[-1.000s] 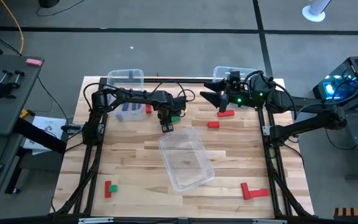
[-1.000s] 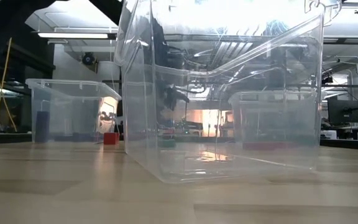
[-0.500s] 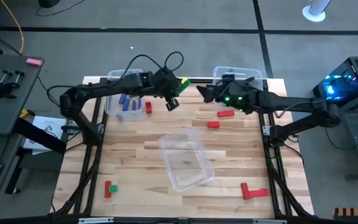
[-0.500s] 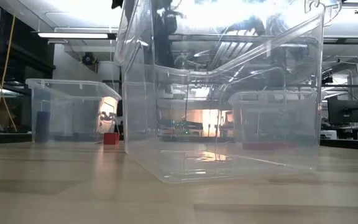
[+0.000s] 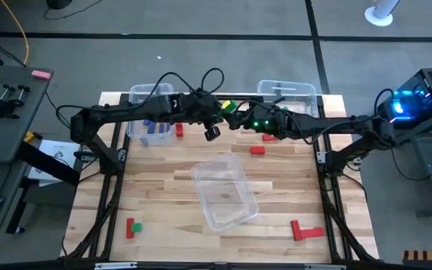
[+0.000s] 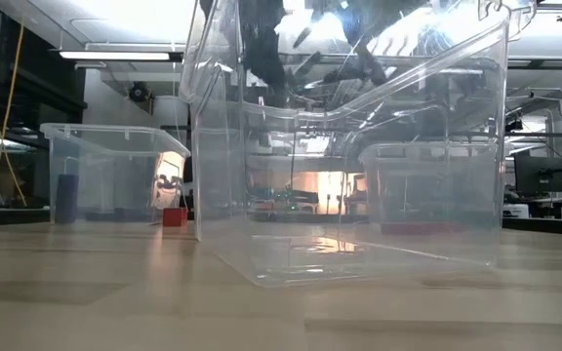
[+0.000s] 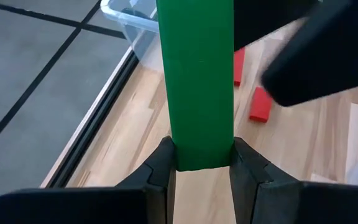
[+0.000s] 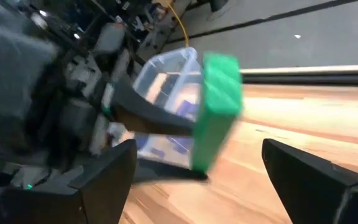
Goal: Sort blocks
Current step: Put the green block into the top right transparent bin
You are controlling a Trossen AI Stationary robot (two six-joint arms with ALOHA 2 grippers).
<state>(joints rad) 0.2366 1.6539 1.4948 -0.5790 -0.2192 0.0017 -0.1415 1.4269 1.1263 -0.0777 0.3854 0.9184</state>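
Sorting barely half done. Bench (image 5: 163, 187): middle bin (image 5: 223, 191) empty, blue blocks (image 5: 154, 129) binned far left. Red blocks (image 5: 304, 230) and one green (image 5: 136, 226) loose. Left tool (image 7: 201, 163) clenched on green bar (image 7: 200, 81), midair; right tool (image 8: 194, 171) spread wide around it, apparently receiving.

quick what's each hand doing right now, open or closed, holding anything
Left hand: closed on the long green block, held up above the table's back edge.
Right hand: open, empty, facing that block.
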